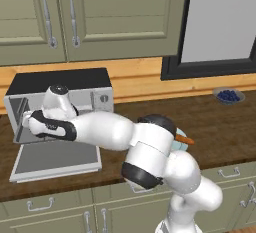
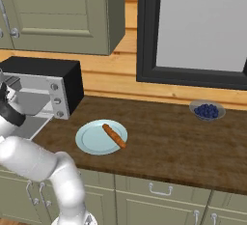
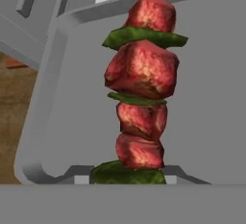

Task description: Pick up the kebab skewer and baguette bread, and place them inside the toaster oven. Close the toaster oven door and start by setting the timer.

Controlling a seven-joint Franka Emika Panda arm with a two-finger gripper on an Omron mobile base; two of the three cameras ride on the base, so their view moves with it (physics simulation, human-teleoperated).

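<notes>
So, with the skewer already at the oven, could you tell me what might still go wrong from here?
1. The kebab skewer stands close before the gripper inside the toaster oven; whether it is held is unclear, and let go like this it may tip or roll.
2. The toaster oven door lies open flat under the arm, so pulling back low could knock it.
3. The baguette bread lies on the plate near the counter's front edge; a clumsy grab might push it off.

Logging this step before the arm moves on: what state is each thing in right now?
Oven door: open, folded down flat.
Toaster oven: open, the arm reaching into it.
Skewer: in front of the gripper, inside the oven; a grip cannot be told.
Baguette: lying on the plate, not yet moved.
Bowl: on the counter, full of blueberries.
</notes>
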